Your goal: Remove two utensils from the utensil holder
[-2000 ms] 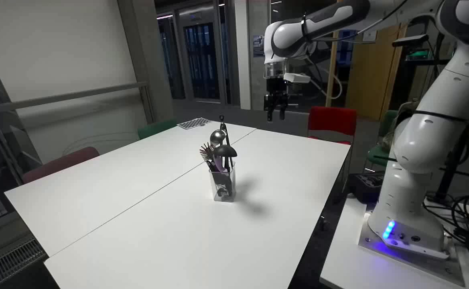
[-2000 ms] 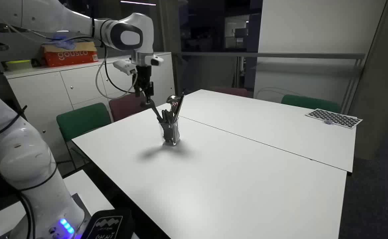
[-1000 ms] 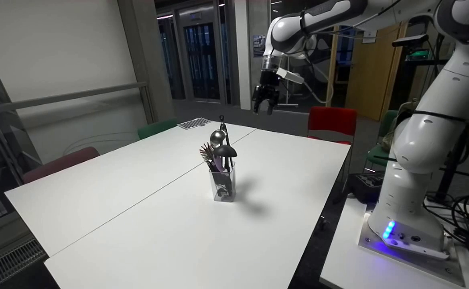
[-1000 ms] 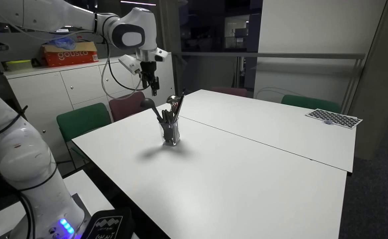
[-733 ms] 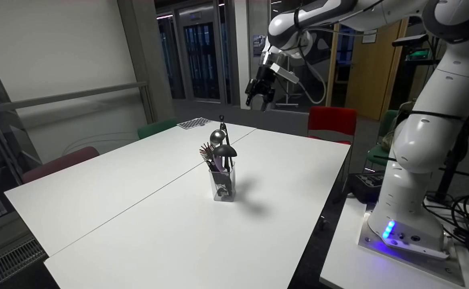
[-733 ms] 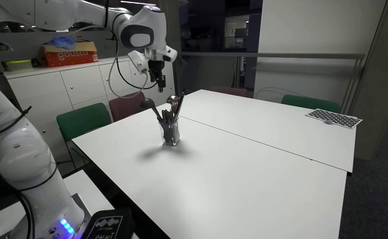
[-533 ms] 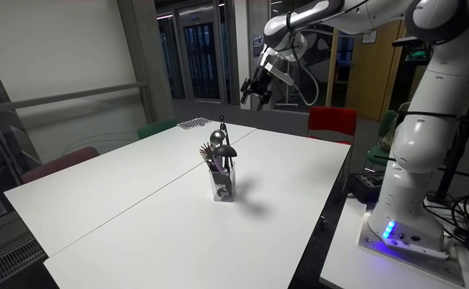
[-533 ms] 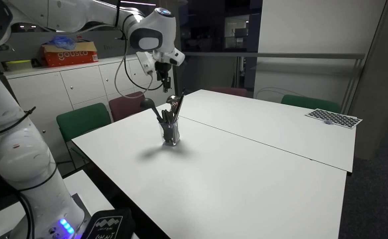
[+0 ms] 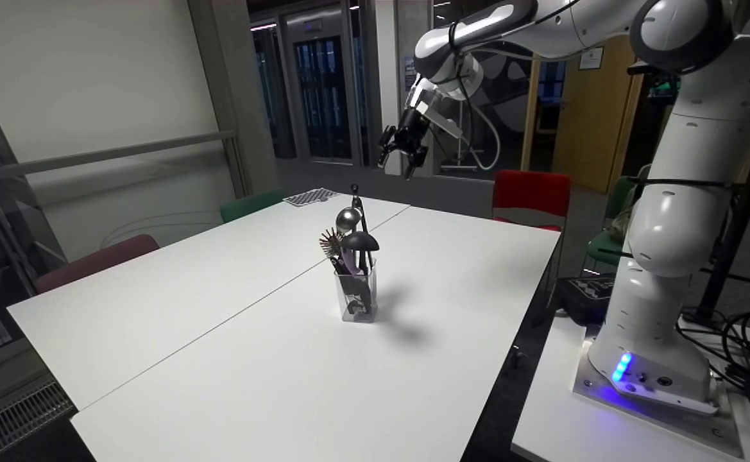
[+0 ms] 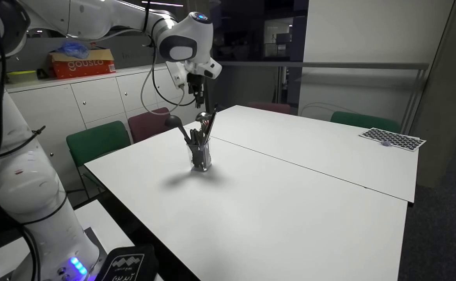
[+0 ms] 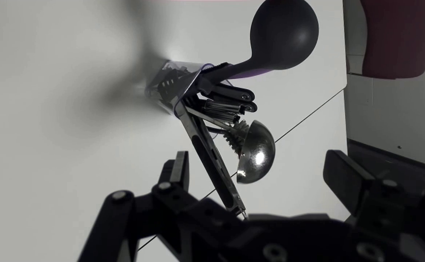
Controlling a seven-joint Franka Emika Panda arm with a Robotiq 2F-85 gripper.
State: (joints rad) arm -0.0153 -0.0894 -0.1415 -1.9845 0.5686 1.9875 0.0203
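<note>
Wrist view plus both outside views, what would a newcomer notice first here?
Probably the big dark ladle leaning from the clear utensil holder, at the top of the wrist view. The shiny metal ladle gleams below and right of that view's middle. In an exterior view's upper half, the open gripper hangs tilted.

Tool (image 9: 395, 169): upright two seconds ago; we now see it tilted, farther out.
Arm (image 9: 695, 147): farther forward, elbow shifted along.
Black ladle (image 10: 173, 121): we had its head overlapping the tool in an exterior view; now apart there.
Wrist light (image 10: 199, 16): blue, we catch it now in an exterior view, out of sight then.
</note>
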